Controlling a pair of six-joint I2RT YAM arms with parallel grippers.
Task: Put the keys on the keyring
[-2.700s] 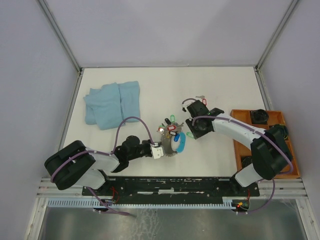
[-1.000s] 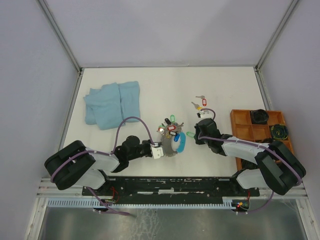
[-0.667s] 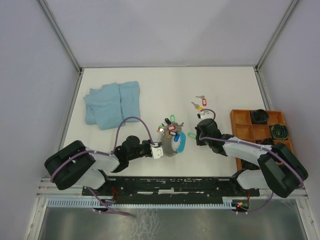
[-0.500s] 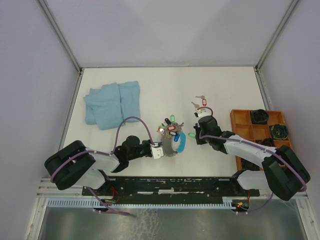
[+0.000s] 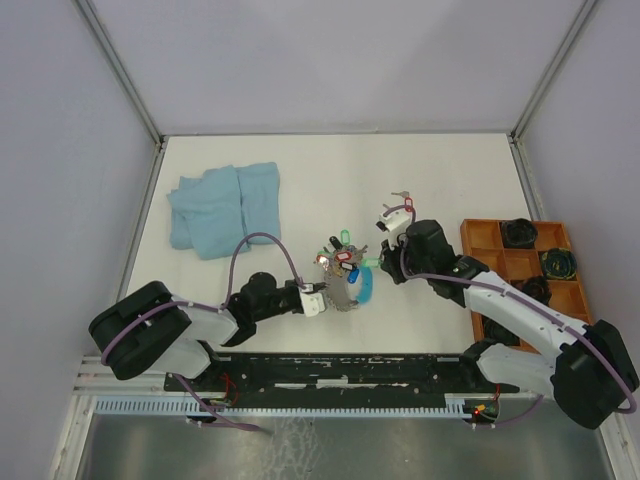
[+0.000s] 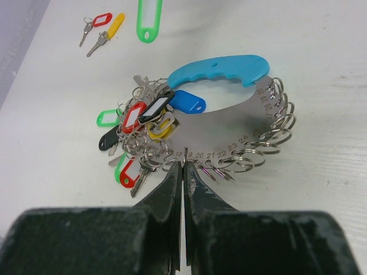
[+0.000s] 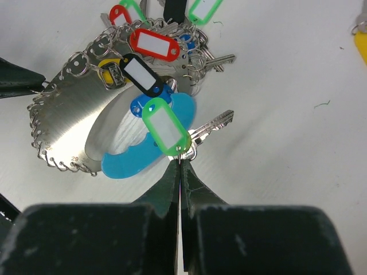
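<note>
Left gripper (image 6: 183, 169) is pinched tight on the near rim of the keyring (image 6: 232, 123), a numbered steel plate edged with split rings and fitted with a blue handle (image 6: 221, 67). The plate lies flat on the counter (image 5: 300, 165), mid-field.

Right gripper (image 7: 180, 164) is clamped on the small ring of the green-tagged key (image 7: 166, 128). In its own wrist view, the tag overlaps the blue handle and the blade points off to the right. I can't tell whether the key touches the plate.

A bunch of tagged keys (image 6: 140, 123) already sits on the rings: red, black, blue, yellow and green.

Two loose keys (image 6: 101, 27), tagged red and yellow, lie together on the counter beyond the plate.

Blue towel (image 5: 225, 208) far left, orange tray (image 5: 480, 238) at the right edge.
</note>
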